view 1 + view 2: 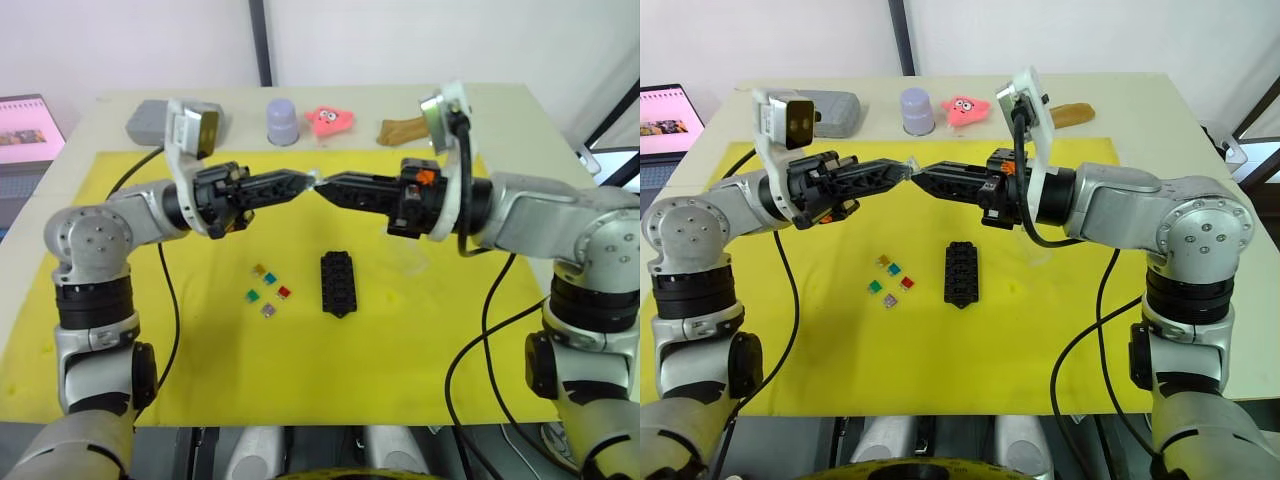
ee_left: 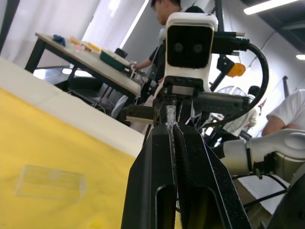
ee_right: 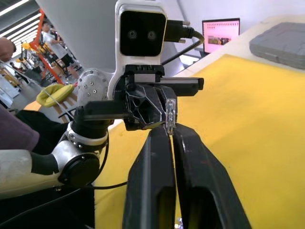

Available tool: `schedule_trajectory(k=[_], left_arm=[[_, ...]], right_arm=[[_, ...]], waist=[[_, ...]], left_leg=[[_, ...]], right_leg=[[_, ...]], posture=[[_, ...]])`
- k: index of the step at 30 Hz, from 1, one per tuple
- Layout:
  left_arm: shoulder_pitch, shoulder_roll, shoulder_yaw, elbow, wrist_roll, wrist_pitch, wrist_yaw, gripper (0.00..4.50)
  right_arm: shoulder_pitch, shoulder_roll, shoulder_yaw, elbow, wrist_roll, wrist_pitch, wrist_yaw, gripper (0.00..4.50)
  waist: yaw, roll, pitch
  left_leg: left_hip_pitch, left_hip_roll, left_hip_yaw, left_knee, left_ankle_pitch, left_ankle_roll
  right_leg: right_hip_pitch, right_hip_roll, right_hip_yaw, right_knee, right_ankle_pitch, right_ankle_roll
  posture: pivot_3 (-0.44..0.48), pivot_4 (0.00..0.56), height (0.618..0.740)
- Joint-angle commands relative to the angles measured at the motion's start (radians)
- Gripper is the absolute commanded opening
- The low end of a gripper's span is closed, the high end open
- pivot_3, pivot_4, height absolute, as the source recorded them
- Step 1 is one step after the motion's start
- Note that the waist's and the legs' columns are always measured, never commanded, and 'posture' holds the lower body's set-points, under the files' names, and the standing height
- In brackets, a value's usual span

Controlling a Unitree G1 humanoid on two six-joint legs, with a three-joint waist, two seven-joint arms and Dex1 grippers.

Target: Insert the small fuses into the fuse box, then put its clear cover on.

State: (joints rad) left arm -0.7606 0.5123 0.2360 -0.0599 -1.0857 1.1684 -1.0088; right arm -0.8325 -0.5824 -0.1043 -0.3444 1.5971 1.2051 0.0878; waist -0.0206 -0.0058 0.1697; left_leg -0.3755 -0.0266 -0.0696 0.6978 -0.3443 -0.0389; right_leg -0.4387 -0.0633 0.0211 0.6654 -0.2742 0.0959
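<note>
Black fuse box [image 1: 338, 283] is laid flat mid-mat, long axis near-to-far, two rows of slots seen empty. Five small fuses [image 1: 268, 290] are scattered loose just left of it: yellow [image 1: 258, 270], teal [image 1: 269, 278], red [image 1: 284, 292], green [image 1: 253, 296], purplish [image 1: 268, 310]. A pale translucent fuse [image 1: 314, 180] is held above the mat, farther back, pinched by left gripper [image 1: 302, 180] and right gripper [image 1: 326, 185]. Clear cover [image 2: 50, 182] is laid flat on the mat, right of the box.

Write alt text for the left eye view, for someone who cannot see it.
Two robot arms meet fingertip to fingertip above a yellow mat, pinching one tiny pale fuse between them. Below lie a black fuse box and five small coloured fuses.
</note>
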Motion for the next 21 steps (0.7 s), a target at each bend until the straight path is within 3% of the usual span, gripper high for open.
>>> schedule_trajectory(k=[1,21], left_arm=[[-0.010,0.018,-0.004,-0.016,-0.010,-0.018,-0.001,0.00],[0.016,0.055,-0.044,-0.023,0.001,-0.048,-0.019,0.00]], right_arm=[[-0.016,-0.013,0.001,-0.021,0.037,-0.032,0.014,0.40],[-0.023,-0.051,0.023,-0.009,0.084,-0.058,0.002,0.19]], waist=[[0.000,0.000,0.000],[0.001,0.000,0.000]], left_leg=[[0.000,0.000,0.000,0.000,0.000,0.000],[0.000,0.000,0.000,0.000,0.000,0.000]], right_leg=[[0.000,0.000,0.000,0.000,0.000,0.000],[0.000,0.000,0.000,0.000,0.000,0.000]], posture=[[0.000,0.150,0.740],[0.000,0.150,0.740]])
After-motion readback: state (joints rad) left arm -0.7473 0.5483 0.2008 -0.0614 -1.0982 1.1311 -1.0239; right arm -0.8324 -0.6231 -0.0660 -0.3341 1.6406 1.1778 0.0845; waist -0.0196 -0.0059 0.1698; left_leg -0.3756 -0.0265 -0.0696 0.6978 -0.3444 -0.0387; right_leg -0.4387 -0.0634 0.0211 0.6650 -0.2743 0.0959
